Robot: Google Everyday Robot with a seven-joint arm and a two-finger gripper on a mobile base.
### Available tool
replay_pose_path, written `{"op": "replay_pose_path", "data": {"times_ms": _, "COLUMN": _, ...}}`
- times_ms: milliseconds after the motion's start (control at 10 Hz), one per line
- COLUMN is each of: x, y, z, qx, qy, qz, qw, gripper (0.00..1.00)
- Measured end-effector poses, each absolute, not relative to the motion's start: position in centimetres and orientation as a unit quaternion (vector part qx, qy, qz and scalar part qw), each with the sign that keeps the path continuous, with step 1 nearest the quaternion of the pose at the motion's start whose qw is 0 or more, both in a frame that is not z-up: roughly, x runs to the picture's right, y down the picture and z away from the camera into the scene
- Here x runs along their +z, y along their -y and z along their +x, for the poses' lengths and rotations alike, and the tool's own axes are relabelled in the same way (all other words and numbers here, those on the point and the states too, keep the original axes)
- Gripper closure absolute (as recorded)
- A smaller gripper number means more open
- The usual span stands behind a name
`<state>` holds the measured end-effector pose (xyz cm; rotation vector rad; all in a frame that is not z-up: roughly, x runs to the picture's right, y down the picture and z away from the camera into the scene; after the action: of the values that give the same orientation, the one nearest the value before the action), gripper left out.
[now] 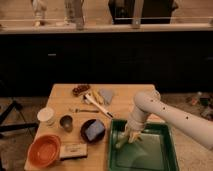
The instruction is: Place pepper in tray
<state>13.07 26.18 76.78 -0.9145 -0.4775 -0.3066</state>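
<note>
- Green plastic tray (165, 131) at the right end of the wooden desk (65, 96), rim raised, floor mostly bare.
- White arm reaching down from the right; gripper (126, 139) low inside the tray, near its left rim.
- Jaws: cannot tell whether apart or together; fingertips blur into the tray floor.
- Pepper: not made out separately; probably at or in the gripper, over the tray's left part.
- Elsewhere on the desk: orange bowl (44, 150), black dish (93, 130), small metal cup (66, 122), white cup (46, 116), utensils (96, 101).
- Step judged: placement, at the release point.
- Next move calls for letting go low, then lifting straight up, clear of the rim.
</note>
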Motion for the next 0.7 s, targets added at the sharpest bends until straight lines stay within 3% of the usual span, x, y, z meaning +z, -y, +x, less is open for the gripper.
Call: {"op": "replay_pose_path", "data": {"times_ms": 700, "x": 77.5, "y": -26.7, "z": 14.1, "qx": -0.134, "qy": 0.225, "qz": -0.441, "qw": 0.858, "gripper": 0.98}}
